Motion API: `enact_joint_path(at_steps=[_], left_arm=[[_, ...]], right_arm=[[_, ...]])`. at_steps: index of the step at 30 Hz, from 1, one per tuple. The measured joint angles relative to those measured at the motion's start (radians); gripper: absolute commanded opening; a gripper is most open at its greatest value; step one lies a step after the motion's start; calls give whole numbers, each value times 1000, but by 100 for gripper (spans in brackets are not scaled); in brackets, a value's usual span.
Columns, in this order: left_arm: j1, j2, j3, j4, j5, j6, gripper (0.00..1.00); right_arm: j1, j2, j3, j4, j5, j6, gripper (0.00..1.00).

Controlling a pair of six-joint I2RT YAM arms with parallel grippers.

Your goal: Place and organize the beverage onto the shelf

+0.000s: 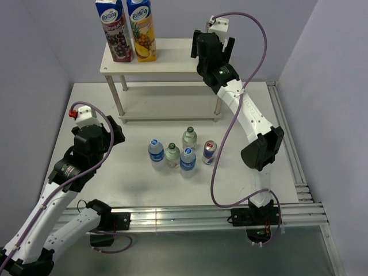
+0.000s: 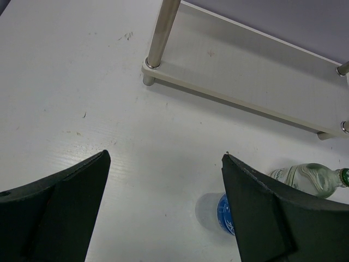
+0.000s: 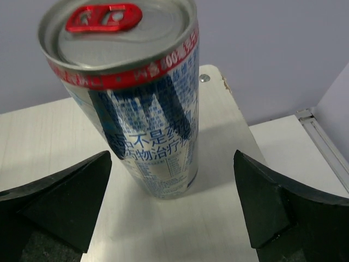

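The white shelf point(image 1: 167, 63) stands at the back of the table, with two juice cartons point(image 1: 126, 29) upright on the left of its top board. My right gripper point(image 1: 210, 47) hovers over the right end of that board and hides what is under it in the top view. In the right wrist view a silver and blue can point(image 3: 142, 109) with a red tab stands on the top board point(image 3: 49, 136). My right gripper point(image 3: 172, 155) is open, its fingers well clear of the can on both sides. My left gripper point(image 1: 114, 135) is open and empty above the table point(image 2: 54, 82).
Two water bottles point(image 1: 172, 154), two green-capped bottles point(image 1: 189, 138) and a second can point(image 1: 210, 152) stand clustered mid-table. The left wrist view shows the shelf's lower board point(image 2: 245, 71), a leg point(image 2: 161, 33), a blue-capped bottle point(image 2: 215, 213) and a green-capped bottle point(image 2: 305, 177).
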Motion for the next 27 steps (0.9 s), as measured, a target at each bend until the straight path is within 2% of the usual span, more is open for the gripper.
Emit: enact_joint_path(at_steps=[8, 12, 18, 23, 27], left_arm=[[20, 0, 0, 0, 4, 2, 90], [31, -1, 0, 0, 4, 2, 90], [39, -3, 0, 0, 4, 2, 90], [51, -3, 0, 0, 9, 3, 90], [61, -3, 0, 2, 19, 3, 90]], right_arm=[[8, -79, -169, -12, 4, 51, 100], [43, -232, -341, -5, 12, 75, 100], [144, -436, -490, -16, 19, 124, 100], [232, -665, -791, -12, 56, 220, 100], [331, -894, -1176, 8, 9, 344, 100]])
